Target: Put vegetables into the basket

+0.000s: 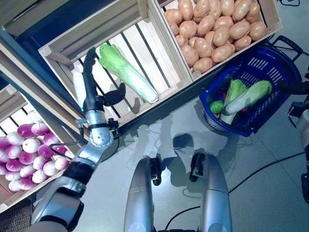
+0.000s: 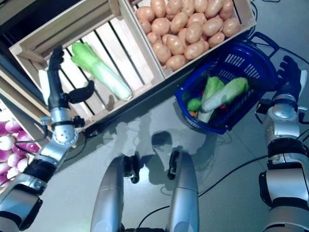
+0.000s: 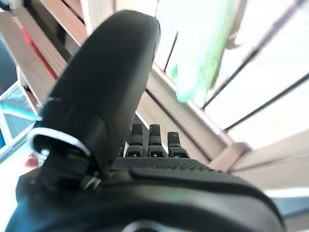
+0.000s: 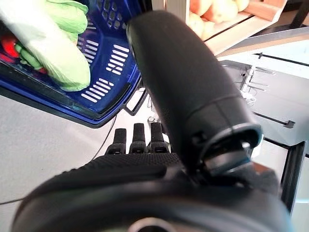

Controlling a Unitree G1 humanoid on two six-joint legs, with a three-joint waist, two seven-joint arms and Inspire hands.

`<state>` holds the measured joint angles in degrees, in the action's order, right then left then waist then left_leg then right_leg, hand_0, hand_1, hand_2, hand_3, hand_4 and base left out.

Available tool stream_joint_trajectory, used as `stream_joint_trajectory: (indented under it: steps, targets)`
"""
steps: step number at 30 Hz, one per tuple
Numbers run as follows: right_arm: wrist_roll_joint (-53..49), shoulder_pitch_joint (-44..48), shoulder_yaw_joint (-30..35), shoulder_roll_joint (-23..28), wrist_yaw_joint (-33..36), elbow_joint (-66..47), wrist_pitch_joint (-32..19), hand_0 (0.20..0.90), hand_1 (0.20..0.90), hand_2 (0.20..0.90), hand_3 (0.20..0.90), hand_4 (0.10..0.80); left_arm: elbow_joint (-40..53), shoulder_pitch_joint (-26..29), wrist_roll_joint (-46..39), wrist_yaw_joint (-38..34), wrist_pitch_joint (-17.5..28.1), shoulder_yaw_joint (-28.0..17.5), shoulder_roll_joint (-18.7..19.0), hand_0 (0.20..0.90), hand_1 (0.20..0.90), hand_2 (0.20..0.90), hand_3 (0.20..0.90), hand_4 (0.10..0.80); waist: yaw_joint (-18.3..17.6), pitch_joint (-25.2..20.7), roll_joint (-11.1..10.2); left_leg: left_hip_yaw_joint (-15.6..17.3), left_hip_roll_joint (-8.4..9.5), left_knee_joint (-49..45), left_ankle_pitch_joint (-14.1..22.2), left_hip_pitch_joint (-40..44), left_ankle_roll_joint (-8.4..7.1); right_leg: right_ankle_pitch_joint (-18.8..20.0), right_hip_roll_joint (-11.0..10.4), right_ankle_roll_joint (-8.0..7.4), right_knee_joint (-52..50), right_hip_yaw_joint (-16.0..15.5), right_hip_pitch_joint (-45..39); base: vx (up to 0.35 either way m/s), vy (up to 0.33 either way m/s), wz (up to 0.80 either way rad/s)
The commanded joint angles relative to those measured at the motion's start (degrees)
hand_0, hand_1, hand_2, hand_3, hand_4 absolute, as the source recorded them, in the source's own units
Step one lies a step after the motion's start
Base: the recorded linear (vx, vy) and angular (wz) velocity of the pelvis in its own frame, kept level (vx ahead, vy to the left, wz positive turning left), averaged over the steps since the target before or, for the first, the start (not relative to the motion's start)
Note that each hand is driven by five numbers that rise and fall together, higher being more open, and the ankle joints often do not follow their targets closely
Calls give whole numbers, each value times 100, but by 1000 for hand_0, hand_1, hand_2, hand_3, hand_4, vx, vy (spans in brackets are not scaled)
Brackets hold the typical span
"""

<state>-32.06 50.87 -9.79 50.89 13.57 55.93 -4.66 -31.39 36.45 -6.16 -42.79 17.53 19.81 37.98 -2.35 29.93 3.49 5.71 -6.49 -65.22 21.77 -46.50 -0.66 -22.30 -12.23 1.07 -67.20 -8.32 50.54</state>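
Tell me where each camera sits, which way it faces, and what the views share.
Left eye: on the head, facing down at the crates and basket; left hand reaches in, open.
Right eye: beside it, same scene; right hand shows by the basket.
Left wrist: along its hand at crate slats and the cabbage.
Right wrist: along its open hand at the basket.
Shared: both eyes show cabbage, potatoes and basket.

Bright overhead light; soft shadows pool on the glossy floor (image 1: 270, 159). Wrist views blown out, backgrounds blurred.
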Motion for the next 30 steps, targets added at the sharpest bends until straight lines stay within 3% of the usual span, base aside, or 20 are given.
stream_joint_trajectory:
  steps: [1,5,11,17,23,30]
  targets:
    - [-154,482,-97,324,-232,-266,-712,900,900,900,900,800,-76,743,838,-483,-38,-122,684,900,900,900,900,800,-97,-62,-73,243,-49,191,211,315,170,101,-34,110,460,-109,-669,13,30,-4]
    - [-247,394,-183,398,-525,-441,-718,900,900,900,900,800,-490,1251,1566,-406,-665,304,1285,900,900,900,900,800,-199,-80,-58,322,-162,124,186,285,141,110,-31,93,401,-62,-592,20,48,-2]
    - [-236,416,-419,461,-801,-274,-722,900,900,900,900,800,-1134,1823,2316,46,-983,1114,1825,900,900,900,900,800,-299,-47,19,421,-240,88,198,212,126,133,-16,62,383,30,-431,-13,79,-5]
    - [-383,626,-592,560,-928,177,-873,900,900,900,900,800,-1587,2205,2992,341,-926,1780,2014,900,900,900,900,800,-341,-16,72,483,-287,116,193,94,128,183,-3,20,412,90,-260,-30,76,-9]
    - [-365,873,-883,674,-1050,507,-990,900,900,900,900,800,-1848,2793,3331,704,-690,2735,2205,900,900,900,900,800,-363,-13,102,485,-306,62,210,-159,144,237,-4,-40,400,117,-2,-44,45,-6]
    - [-387,1047,-1152,698,-1034,529,-1035,900,900,900,900,800,-1926,3127,3459,865,-611,3215,2274,900,900,900,900,800,-348,-13,105,431,-278,75,187,-509,145,338,35,-113,440,148,336,-46,49,-5]
